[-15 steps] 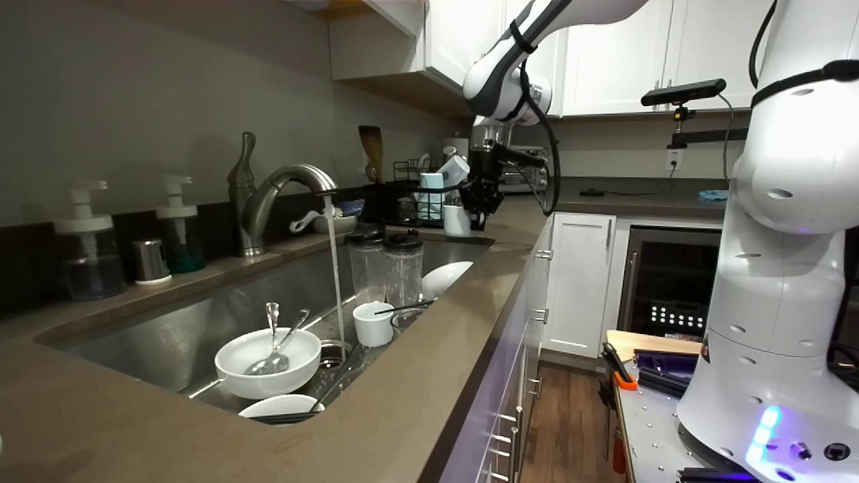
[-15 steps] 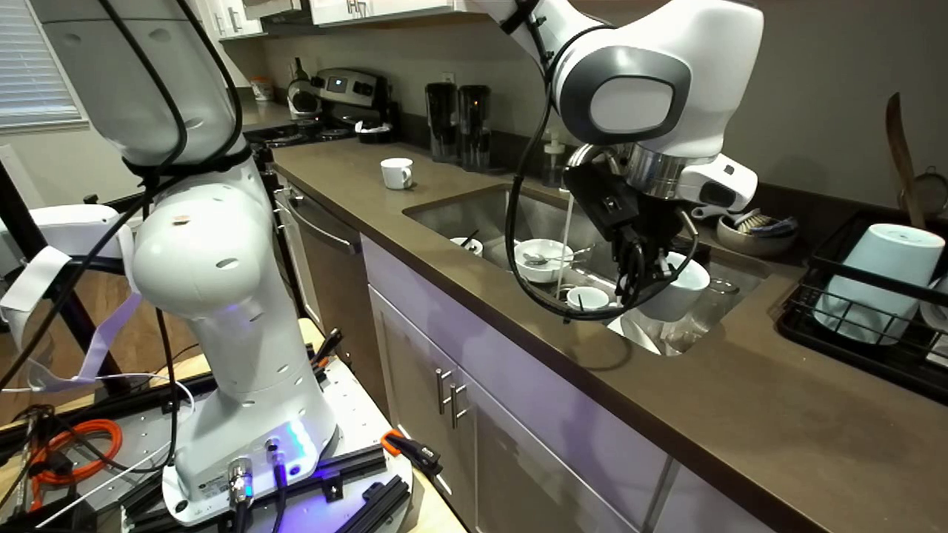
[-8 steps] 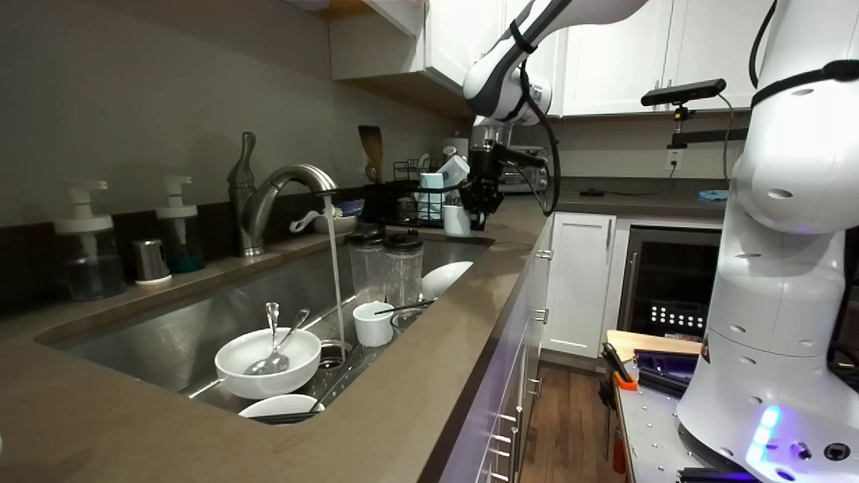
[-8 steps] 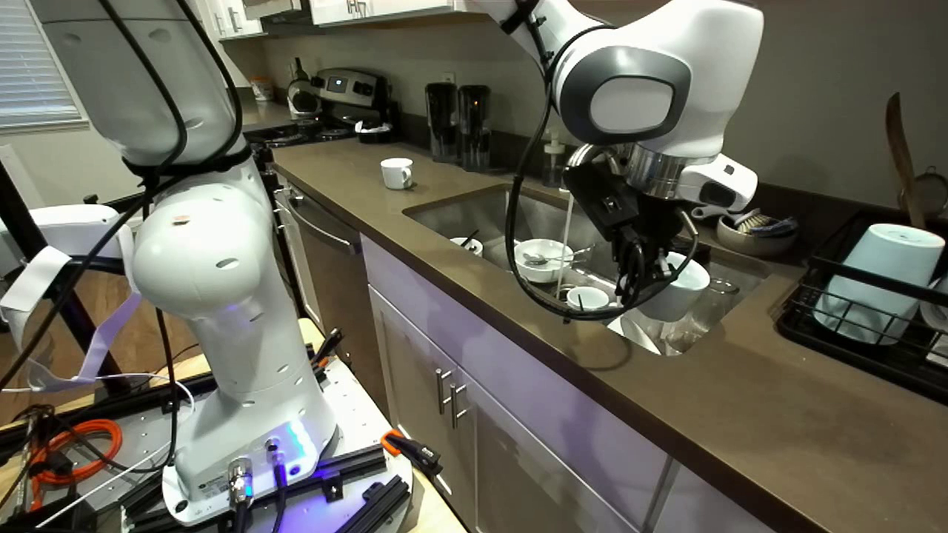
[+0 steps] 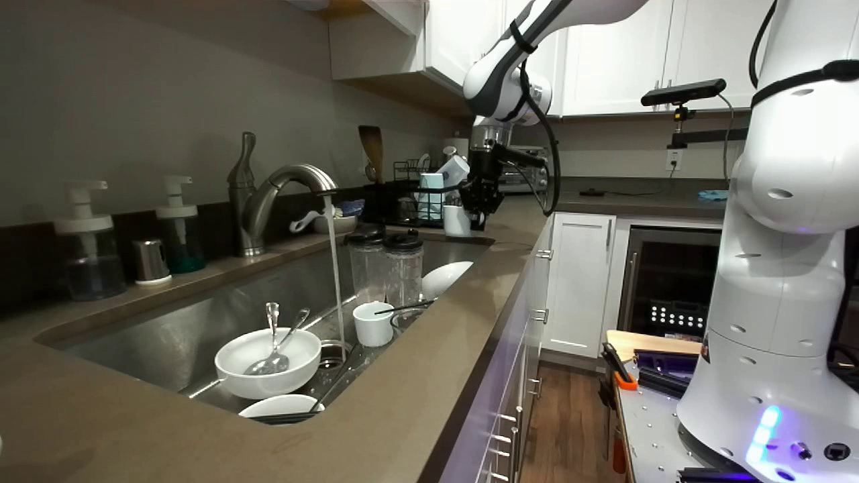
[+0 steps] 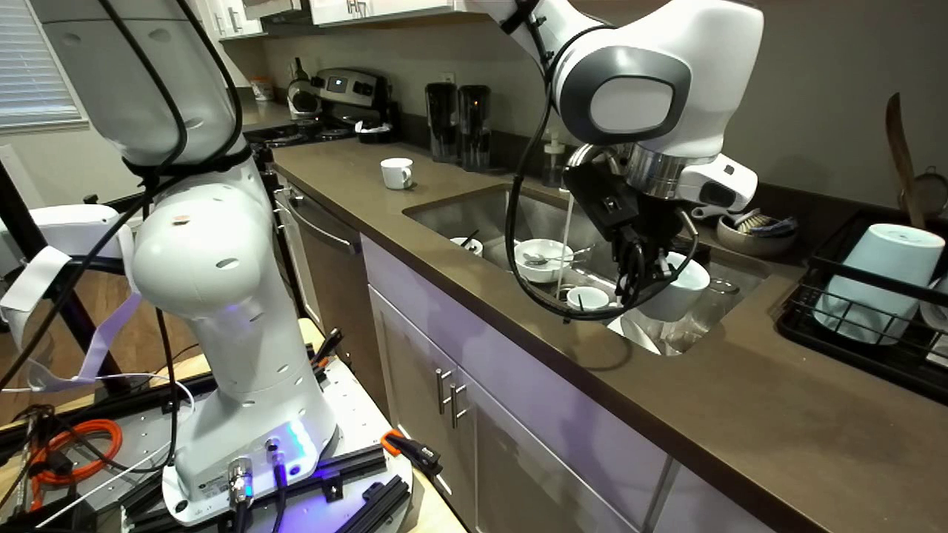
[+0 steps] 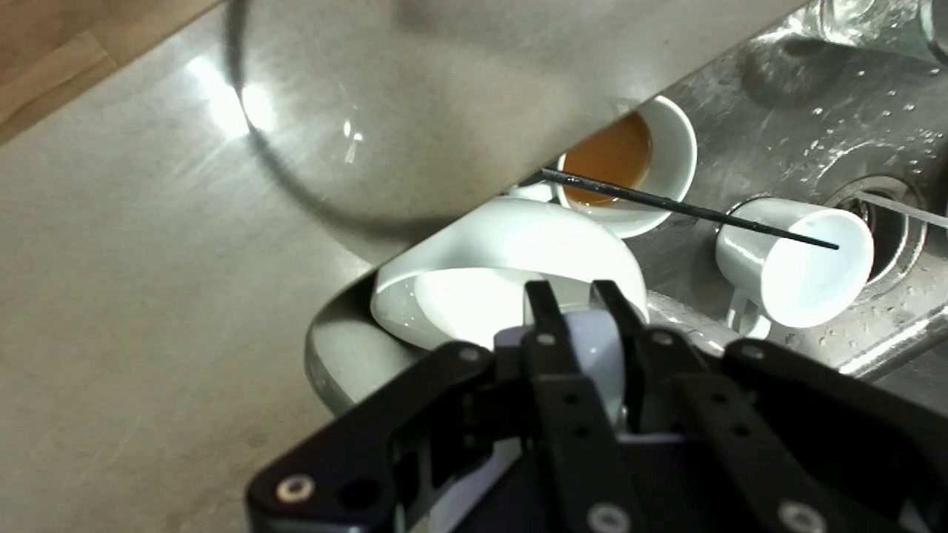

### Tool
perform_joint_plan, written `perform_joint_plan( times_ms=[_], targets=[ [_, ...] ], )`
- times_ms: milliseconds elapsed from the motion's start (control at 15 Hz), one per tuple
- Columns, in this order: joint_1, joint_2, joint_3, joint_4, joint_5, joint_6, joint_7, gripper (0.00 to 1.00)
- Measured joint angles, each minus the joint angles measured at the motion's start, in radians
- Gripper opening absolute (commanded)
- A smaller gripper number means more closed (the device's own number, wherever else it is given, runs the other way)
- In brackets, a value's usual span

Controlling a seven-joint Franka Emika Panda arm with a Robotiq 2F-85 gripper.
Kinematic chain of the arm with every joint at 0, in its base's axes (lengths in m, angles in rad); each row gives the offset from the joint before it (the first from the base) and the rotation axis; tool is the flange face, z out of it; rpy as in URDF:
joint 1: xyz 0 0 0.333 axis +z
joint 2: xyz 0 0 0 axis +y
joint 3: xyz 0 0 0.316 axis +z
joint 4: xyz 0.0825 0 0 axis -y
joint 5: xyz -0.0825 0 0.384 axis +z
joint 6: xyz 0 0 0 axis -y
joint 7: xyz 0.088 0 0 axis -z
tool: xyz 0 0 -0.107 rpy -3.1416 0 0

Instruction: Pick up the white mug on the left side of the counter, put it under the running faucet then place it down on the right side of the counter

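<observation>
Gripper (image 7: 576,297): nearly closed; smooth, rounded white mug (image 6: 681,300) is clasped.
Faucet (image 5: 258,209): arched, brushed metal; water (image 5: 335,268) is poured.
Counter (image 6: 778,414): smooth brownish stone, steel sink (image 5: 168,349) inset.

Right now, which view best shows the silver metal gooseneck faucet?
An exterior view: the faucet shows whole, unblocked. Where the white robot arm blocks an exterior view, only part of the spout shows; the wrist view has none.

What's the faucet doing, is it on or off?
The faucet is on: in both exterior views, water runs down into the sink.
</observation>
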State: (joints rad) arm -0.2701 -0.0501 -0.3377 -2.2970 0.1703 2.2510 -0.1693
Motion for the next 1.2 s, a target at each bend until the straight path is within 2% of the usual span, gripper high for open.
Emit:
perform_joint_plan(
  times_ms=[200, 267, 600, 667, 933, 1000, 1200],
  targets=[
    [0.000, 0.000, 0.000, 0.000, 0.000, 0.000, 0.000, 0.15],
    [0.000, 0.000, 0.000, 0.000, 0.000, 0.000, 0.000, 0.04],
    [-0.002, 0.011, -0.002, -0.002, 0.000, -0.003, 0.000, 0.04],
    [-0.004, 0.014, -0.004, -0.002, 0.000, -0.003, 0.000, 0.15],
    [-0.013, 0.018, -0.010, -0.002, 0.000, -0.003, 0.000, 0.15],
    [-0.014, 0.018, -0.010, -0.002, 0.000, -0.003, 0.000, 0.04],
    [-0.014, 0.023, -0.010, -0.003, 0.000, -0.003, 0.000, 0.04]
  ],
)
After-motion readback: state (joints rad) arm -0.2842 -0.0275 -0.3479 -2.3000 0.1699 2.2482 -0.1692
